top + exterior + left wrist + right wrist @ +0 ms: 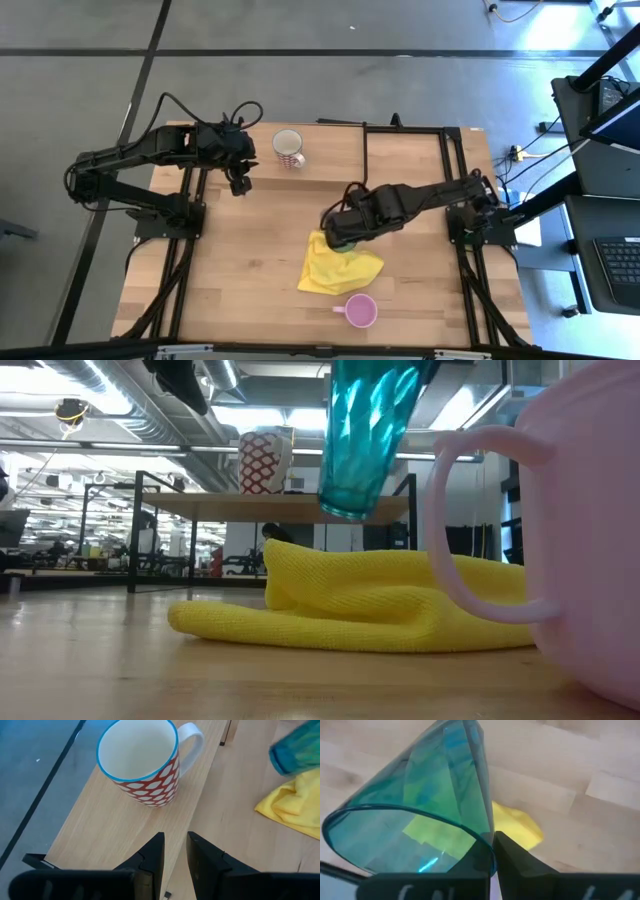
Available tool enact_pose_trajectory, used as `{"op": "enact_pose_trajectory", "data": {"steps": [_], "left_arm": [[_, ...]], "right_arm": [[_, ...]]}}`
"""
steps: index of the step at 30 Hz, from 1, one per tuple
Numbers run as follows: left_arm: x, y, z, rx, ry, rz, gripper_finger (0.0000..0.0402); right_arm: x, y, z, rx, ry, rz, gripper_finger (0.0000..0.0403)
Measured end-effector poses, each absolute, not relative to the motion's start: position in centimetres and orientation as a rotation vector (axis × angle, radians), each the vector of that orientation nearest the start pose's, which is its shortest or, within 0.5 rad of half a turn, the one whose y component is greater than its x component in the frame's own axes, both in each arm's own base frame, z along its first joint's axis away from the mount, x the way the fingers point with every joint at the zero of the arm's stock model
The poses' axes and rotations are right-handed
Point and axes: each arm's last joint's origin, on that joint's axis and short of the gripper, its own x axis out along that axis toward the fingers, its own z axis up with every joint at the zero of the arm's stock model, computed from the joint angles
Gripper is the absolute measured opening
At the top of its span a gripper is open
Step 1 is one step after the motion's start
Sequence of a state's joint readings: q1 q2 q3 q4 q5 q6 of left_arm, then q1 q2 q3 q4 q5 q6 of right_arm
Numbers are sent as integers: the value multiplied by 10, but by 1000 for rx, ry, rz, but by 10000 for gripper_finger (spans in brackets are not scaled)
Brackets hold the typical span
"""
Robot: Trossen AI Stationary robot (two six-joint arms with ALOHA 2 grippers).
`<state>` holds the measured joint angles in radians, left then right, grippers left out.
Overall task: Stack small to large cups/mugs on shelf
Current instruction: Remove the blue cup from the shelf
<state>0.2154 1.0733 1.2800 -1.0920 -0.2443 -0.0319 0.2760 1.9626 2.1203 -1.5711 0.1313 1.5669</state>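
A white mug with a red pattern (289, 148) stands upright on the light-wood shelf (100, 820) at the table's far side. My left gripper (175, 840) hovers near it, its fingers a little apart and empty. My right gripper (335, 228) is shut on the teal tumbler (365, 430), held above the yellow cloth (335, 268) at mid-table. The pink mug (360, 310) stands on the table near the front edge. My right gripper holds the teal tumbler by its wall at the rim (487, 842), one finger inside the mouth and one outside. The tumbler hangs tilted, mouth toward the gripper, and its base (348, 508) is clear of the yellow cloth.
The shelf stands on thin black legs (132, 530), with the white mug near its middle. The yellow cloth lies crumpled under the tumbler. Bare tabletop (230, 270) lies to the left of the cloth.
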Motion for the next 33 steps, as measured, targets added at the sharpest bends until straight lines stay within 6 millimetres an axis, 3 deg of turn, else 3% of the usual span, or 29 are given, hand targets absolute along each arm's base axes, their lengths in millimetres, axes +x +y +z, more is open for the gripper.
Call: {"op": "enact_pose_trajectory", "data": {"steps": [9, 25, 33], "left_arm": [[176, 46, 370, -16, 885, 444, 76], [176, 46, 370, -30, 882, 449, 76], [176, 46, 370, -58, 875, 460, 76]], "right_arm": [[330, 102, 379, 1098, 1121, -841, 13], [270, 127, 428, 1166, 1378, -387, 13], [237, 146, 444, 1287, 1460, -358, 12]]}}
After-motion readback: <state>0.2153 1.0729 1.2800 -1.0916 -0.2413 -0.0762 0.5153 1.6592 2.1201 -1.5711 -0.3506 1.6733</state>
